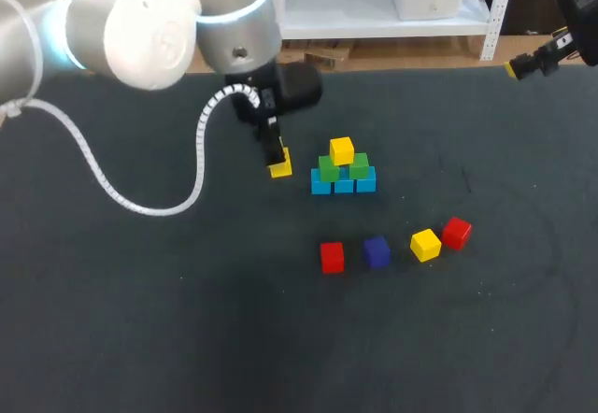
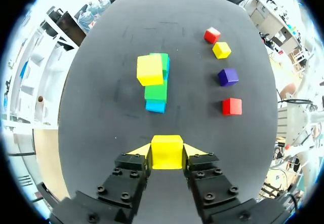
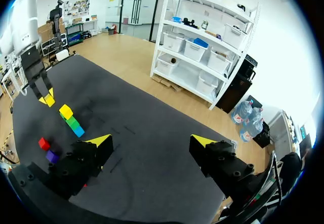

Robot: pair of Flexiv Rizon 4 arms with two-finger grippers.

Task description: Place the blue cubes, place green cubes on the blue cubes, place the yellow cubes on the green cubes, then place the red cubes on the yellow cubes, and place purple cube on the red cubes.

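Head view: left pincer vertical, clamping yellow cube.

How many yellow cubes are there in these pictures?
3. The top yellow cube sits on the green cubes; the held yellow cube is between the fingers of the left gripper; the loose yellow cube lies beside a red cube. None appears hidden.

three blue cubes, two green cubes, three yellow cubes, two red cubes, one purple cube
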